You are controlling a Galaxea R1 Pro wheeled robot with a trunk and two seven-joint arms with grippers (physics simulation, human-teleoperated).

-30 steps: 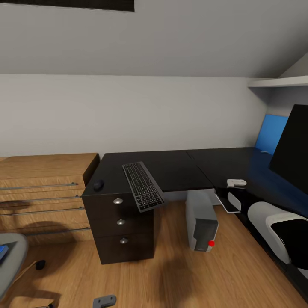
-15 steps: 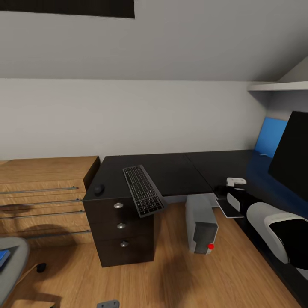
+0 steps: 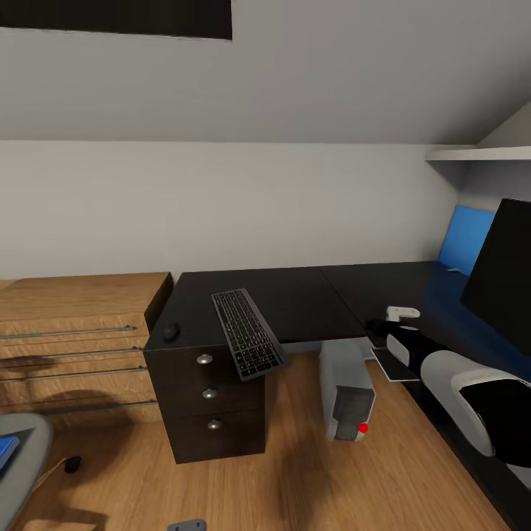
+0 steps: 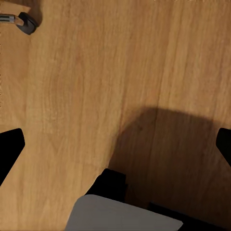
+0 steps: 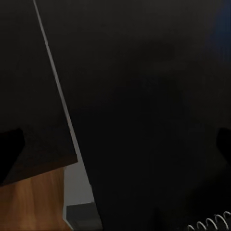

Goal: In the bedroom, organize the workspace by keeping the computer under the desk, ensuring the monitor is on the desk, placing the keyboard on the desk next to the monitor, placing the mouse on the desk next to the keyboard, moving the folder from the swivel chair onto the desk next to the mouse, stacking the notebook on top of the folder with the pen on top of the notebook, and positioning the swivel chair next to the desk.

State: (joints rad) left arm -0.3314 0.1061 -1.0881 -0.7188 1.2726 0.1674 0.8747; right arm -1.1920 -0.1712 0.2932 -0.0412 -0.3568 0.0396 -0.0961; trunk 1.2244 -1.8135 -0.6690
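Slightly my head view has tilted up, not the furniture. My right tool [image 3: 392, 316] hovers above the tabletop [image 3: 295, 291] near its inner corner, fingers apparently spread wide with nothing between. Well apart from it, the keyboard [image 3: 248, 332] overhangs the front edge, probably needing repositioning.

I see the monitor [image 3: 501, 269] cut off by the head view's right edge, its base out of frame. The swivel chair [image 3: 18, 450] and folder [image 3: 6, 450] are clipped at the left edge. The computer [image 3: 346, 391] top juts out from under the desk [image 3: 295, 295].
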